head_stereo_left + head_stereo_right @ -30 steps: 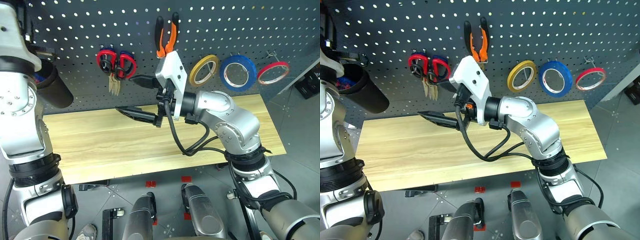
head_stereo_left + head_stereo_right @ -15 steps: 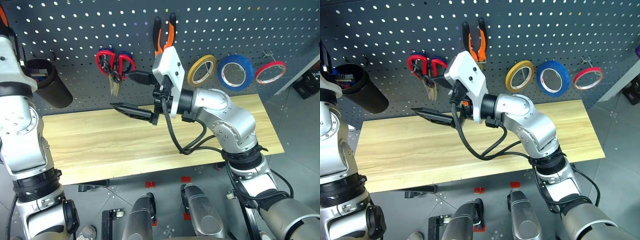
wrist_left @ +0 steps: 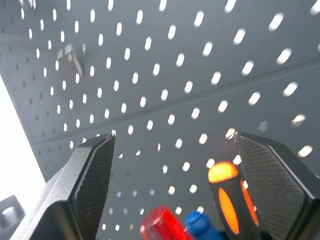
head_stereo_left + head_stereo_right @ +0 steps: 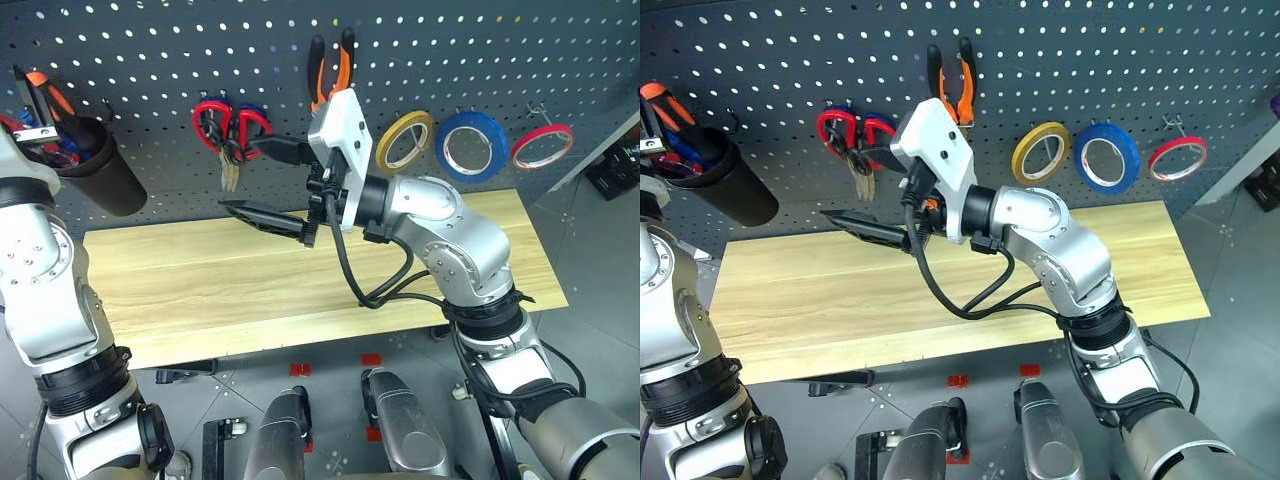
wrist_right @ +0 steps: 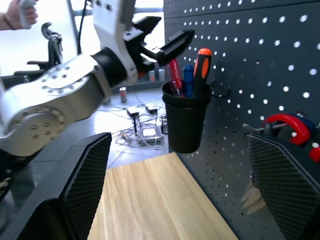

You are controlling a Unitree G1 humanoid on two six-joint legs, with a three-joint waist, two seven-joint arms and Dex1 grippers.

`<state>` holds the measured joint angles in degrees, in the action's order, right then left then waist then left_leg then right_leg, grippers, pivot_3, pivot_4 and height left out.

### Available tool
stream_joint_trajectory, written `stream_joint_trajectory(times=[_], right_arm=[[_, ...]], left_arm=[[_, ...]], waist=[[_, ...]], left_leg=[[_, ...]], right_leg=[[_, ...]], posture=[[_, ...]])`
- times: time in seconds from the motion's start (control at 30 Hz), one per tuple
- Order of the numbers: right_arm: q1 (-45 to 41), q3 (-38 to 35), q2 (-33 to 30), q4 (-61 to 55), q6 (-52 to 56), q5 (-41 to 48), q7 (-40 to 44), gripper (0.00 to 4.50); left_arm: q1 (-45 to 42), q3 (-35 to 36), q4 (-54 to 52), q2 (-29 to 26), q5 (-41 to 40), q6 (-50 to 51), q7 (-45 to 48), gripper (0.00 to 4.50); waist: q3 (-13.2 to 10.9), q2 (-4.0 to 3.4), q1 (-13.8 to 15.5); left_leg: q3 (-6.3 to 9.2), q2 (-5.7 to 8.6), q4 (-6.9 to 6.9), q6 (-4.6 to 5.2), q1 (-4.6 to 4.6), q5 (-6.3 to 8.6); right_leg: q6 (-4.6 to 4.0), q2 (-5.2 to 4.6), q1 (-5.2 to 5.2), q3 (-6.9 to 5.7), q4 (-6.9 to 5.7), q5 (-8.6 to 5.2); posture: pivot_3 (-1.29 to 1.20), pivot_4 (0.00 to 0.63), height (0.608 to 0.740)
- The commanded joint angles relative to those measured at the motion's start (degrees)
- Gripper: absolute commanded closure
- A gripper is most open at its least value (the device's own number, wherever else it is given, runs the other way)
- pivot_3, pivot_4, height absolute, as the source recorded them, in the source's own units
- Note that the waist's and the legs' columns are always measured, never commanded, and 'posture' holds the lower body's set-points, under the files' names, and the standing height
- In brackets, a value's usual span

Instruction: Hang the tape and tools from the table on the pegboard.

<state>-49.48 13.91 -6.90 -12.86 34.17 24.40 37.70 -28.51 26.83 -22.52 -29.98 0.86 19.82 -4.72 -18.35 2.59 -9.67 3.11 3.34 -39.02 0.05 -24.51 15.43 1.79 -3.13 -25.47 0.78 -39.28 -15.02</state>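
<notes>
Head view: blue tape (image 4: 477,144) and pliers (image 4: 333,68) hang on the pegboard (image 4: 450,50), screwdriver (image 5: 202,64) sits in the cup (image 5: 186,122), table (image 4: 200,290) bare; my left claw (image 3: 175,175) and right claw (image 4: 270,185) spread, nothing left to hang, I judge

Pegboard (image 4: 150,60) — matt dark grey panel, smooth. Table (image 4: 200,290) — light wood, visible grain, satin finish. Cup (image 5: 185,120) — matt black plastic. Screwdriver (image 5: 202,67) handle: glossy orange plastic. Finger pads (image 3: 97,185): rough cross-hatched texture.

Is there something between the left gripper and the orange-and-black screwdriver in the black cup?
Nothing visible: the open left gripper hangs just above the screwdriver, which stands in the cup on the pegboard.
</notes>
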Motion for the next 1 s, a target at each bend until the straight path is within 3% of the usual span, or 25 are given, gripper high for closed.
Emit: stream_joint_trajectory(times=[0.03,0.27,0.43,0.63,0.77,1.0], right_arm=[[4.35,-2.35,-1.05,-5.52,-1.91,-0.25,-2.04,0.0],[15.86,-2.5,-3.12,-11.08,-2.71,-1.51,-5.65,0.0],[23.99,-2.65,-5.16,-4.33,-13.1,-12.61,-12.44,0.0],[31.48,-3.45,-8.06,8.0,-24.37,-26.36,-23.6,0.0],[35.58,-8.58,-6.34,15.31,-23.23,-26.78,-30.33,0.0],[36.96,-13.36,-5.96,27.41,-28.44,-27.8,-35.18,0.0]], left_arm=[[4.13,-2.35,-10.37,1.27,-3.47,5.56,3.97,0.46],[21.4,-3.18,-24.1,7.13,-3.39,14.53,5.28,0.46],[29.75,0.39,-20.72,11.71,-8.17,15.04,8.06,0.46],[32.25,0.15,-11.59,12.43,-8.91,9.85,10.25,0.46],[30.38,-1.17,-8.04,13.47,-8.23,12.64,7.77,0.46],[29.79,-3.37,-2.58,15.13,-10.4,7.37,10.62,0.46]], waist=[[0.44,0.03,0.1],[2.39,-0.11,-0.02],[4.8,-0.24,1.46],[7.39,-0.32,3.3],[9.11,-0.42,3.6],[12.21,-0.88,3.24]], left_leg=[[0.0,0.01,-0.02,0.0,0.0,0.0],[-0.04,-0.07,0.05,-0.02,0.01,0.0],[-0.07,-0.03,0.08,-0.05,0.17,-0.02],[-0.08,0.06,0.1,-0.03,0.54,0.0],[-0.07,0.05,0.15,-0.03,0.62,0.01],[-0.1,0.04,0.26,0.15,1.25,0.24]], right_leg=[[-0.02,-0.01,0.0,0.0,-0.03,0.01],[-0.03,0.08,-0.02,0.05,0.06,0.02],[-0.03,0.08,0.1,0.12,-0.09,0.01],[-0.03,0.06,0.53,0.13,0.14,0.01],[-0.04,0.07,0.66,0.14,0.22,0.01],[-0.05,0.09,1.36,0.18,0.37,-0.01]], posture=[[-0.24,0.23,0.74],[-0.19,0.189,0.74],[-0.18,0.158,0.74],[-0.19,0.115,0.74],[-0.19,0.087,0.74],[-0.2,0.044,0.74]])
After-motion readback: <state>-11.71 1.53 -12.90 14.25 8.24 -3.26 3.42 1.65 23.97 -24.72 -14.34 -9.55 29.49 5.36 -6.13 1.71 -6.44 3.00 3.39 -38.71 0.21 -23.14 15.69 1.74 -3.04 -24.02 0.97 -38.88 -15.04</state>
